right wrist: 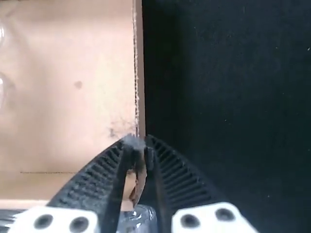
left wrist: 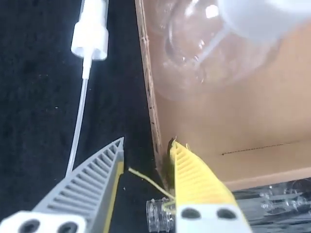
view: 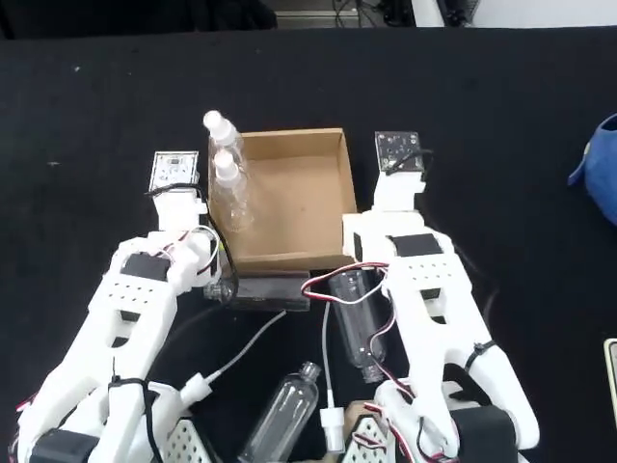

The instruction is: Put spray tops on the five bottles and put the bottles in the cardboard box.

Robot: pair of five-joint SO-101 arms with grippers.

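The cardboard box lies open in the middle of the black table. Inside, against its left wall, lie two clear bottles with white spray tops. A loose spray top with its tube lies on the cloth just outside that wall. My left gripper is open at the box's front-left corner, one finger on each side of the wall. My right gripper is shut on the box's right wall near the front corner. Three uncapped bottles lie in front of the box.
Another loose spray top lies near the front edge between the arms. A blue object sits at the right edge. Spray-top tubes run across the cloth between the arm bases. Bare black cloth stretches behind and to both sides of the box.
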